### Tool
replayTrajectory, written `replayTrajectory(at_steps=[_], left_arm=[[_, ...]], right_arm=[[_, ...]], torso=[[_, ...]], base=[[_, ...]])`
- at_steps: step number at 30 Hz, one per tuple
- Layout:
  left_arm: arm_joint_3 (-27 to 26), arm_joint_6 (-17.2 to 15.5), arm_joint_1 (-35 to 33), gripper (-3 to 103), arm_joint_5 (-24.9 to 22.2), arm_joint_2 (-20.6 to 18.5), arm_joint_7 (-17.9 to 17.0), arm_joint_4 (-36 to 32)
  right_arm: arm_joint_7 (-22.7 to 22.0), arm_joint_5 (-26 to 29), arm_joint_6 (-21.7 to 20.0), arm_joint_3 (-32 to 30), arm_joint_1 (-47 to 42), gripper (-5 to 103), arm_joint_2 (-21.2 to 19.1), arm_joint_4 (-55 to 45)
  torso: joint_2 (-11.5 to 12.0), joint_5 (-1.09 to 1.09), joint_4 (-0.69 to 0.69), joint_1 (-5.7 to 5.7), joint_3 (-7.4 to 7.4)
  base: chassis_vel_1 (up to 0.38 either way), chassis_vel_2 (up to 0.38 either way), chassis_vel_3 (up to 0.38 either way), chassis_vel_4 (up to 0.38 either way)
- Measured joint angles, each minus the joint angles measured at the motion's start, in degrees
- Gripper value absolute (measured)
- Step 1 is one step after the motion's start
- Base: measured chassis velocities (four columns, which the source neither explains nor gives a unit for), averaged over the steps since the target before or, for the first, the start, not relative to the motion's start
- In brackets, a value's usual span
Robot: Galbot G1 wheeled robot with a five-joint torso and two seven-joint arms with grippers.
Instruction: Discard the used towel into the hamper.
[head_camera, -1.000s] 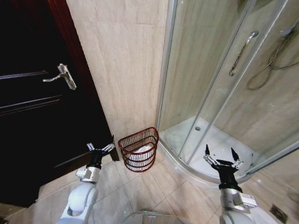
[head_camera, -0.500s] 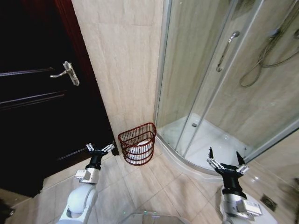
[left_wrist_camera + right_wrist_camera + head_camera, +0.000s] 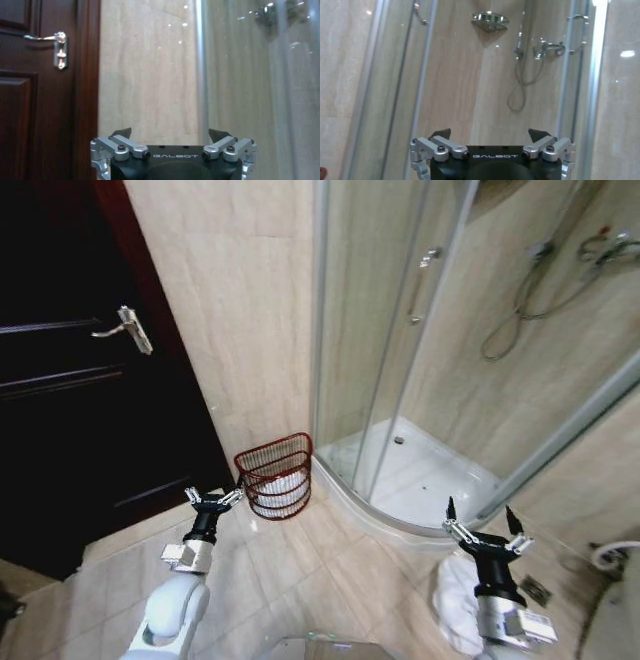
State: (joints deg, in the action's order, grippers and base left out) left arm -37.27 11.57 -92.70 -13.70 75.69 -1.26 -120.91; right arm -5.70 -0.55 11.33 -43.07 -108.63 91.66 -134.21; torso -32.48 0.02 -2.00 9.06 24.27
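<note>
The hamper [image 3: 274,477] is sitting on the tiled floor [image 3: 340,580] at about 11 o'clock from the robot's base, tucked against the beige wall [image 3: 240,330] between the dark door [image 3: 70,400] and the curved edge of the shower tray [image 3: 420,485]; something white is lying inside the hamper, though whether that is towel cloth cannot be told. A crumpled white towel [image 3: 452,605] is lying on the floor at about 2 to 3 o'clock, just beside the right arm and well apart from the hamper; judging by this, the discarding is at most partly done, and this cloth is waiting to be picked up and carried across.

The left gripper [image 3: 214,500] is hovering above the floor near the hamper at about 10 o'clock, its fingers spread and carrying nothing; the left wrist view is showing the same spread fingers [image 3: 121,133] pointing at the wall and door frame. The right gripper [image 3: 479,525] is standing open and empty over the shower tray's edge at about 2 o'clock, facing the glass screen [image 3: 400,75] and shower hose [image 3: 520,86].

The hamper is a half-round, open-weave basket of dark red-brown wire, narrowing toward its base; the walls and floor are glossy stone-look tile; the door is dark polished wood with a metal lever handle [image 3: 124,327]; the towel is looking soft and bunched.
</note>
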Motion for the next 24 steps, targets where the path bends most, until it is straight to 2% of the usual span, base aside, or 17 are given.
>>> replayTrajectory(at_steps=[17, 21, 24], left_arm=[[0.72, -0.33, 1.84, 100, 0.04, 0.06, 0.43, 1.33], [0.29, 0.36, 2.27, 100, -1.21, -0.08, 1.96, 1.82], [0.18, 1.5, 2.5, 100, -1.35, -0.09, 2.78, 2.31]], right_arm=[[0.03, 0.25, -0.1, -0.5, 1.62, 100, 0.4, 1.54], [0.87, 0.14, 0.01, -0.42, 1.99, 100, 0.43, 1.9], [1.15, -0.07, 0.01, -0.27, 2.15, 100, 0.45, 1.92]], torso=[[0.0, 0.0, 0.02, -0.01, -0.01], [0.0, 0.02, 0.0, 0.0, 0.0], [-0.08, -0.05, -0.02, 0.04, 0.06]], base=[[-0.096, -0.326, 0.105, 0.316], [-0.033, -0.158, 0.071, 0.074], [0.031, -0.047, 0.057, 0.007]])
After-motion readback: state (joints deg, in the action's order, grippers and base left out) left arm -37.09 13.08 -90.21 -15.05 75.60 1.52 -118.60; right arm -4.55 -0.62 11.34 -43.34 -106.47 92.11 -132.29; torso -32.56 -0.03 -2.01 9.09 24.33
